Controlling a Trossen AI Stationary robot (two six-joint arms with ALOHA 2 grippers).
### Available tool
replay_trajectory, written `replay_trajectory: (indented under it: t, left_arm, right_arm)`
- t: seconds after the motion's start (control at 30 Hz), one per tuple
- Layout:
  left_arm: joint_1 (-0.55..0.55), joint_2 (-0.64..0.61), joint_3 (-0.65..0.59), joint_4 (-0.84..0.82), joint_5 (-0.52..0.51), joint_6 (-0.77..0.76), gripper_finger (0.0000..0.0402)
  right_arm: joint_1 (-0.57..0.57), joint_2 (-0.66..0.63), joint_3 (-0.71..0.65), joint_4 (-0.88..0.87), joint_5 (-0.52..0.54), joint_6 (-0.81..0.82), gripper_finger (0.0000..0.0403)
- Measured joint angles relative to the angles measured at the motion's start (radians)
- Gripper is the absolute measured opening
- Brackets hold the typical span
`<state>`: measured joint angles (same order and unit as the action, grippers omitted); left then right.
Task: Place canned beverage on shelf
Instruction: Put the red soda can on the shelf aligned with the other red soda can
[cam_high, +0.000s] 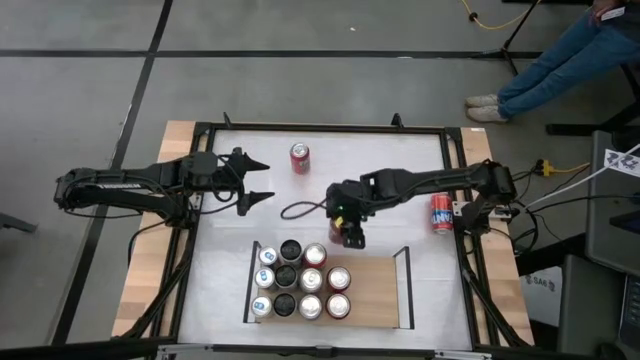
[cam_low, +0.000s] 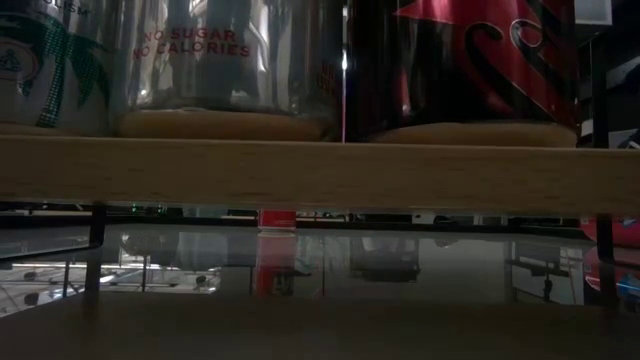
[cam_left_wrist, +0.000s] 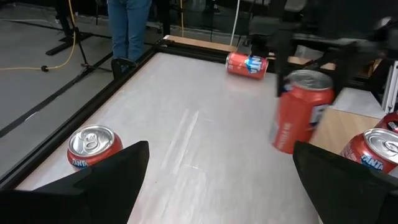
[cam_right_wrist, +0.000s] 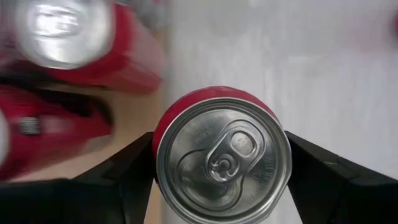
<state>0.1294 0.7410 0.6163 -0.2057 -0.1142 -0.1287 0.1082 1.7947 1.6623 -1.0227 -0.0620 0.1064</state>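
Right gripper (cam_high: 349, 236): closed on a red can (cam_right_wrist: 222, 158), one dark finger (cam_right_wrist: 124, 168) pressed to each side; can held upright, silver top and pull tab seen between the fingers in the right wrist view.
Held can, place: at the far edge of the shelf (cam_high: 375, 290), just past the can block, seen from above; whether its base touches the wood cannot be told.
Shelf: light-wood panel, one black rail at each short side, two counted; lies just beyond the right fingers, toward the near table edge.
Cans on shelf: eleven counted in the high view, packed in a block (cam_high: 298, 281) at the left-rail end; tops are silver, dark and red-rimmed. Right-rail end is bare wood.
Shelf cans beside the fingers: two red ones (cam_right_wrist: 74, 43) seen blurred next to the held can in the right wrist view.
Left gripper (cam_high: 254, 180): fingers spread wide, nothing held, hovering above the table (cam_high: 230, 240), well apart from the shelf.
Loose cans: two counted. One red can (cam_high: 300, 158) stands upright just beyond the left fingers; one can (cam_high: 441, 213) lies on its side behind the right arm's wrist.
Person: legs in jeans (cam_high: 560, 60) and light shoes, on the floor past the far corner of the table.
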Motion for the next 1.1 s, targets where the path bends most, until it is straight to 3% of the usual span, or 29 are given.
replay_trajectory:
  t: [0.5, 1.1]
  left_arm:
    - [0.0, 0.0, 0.0, 0.0, 0.0, 0.0, 0.0389]
    - [0.0, 0.0, 0.0, 0.0, 0.0, 0.0, 0.0389]
  right_arm:
    - [0.174, 0.0, 0.014, 0.029, 0.054, 0.181, 0.0286]
    - [0.182, 0.011, 0.004, 0.06, 0.044, 0.185, 0.0287]
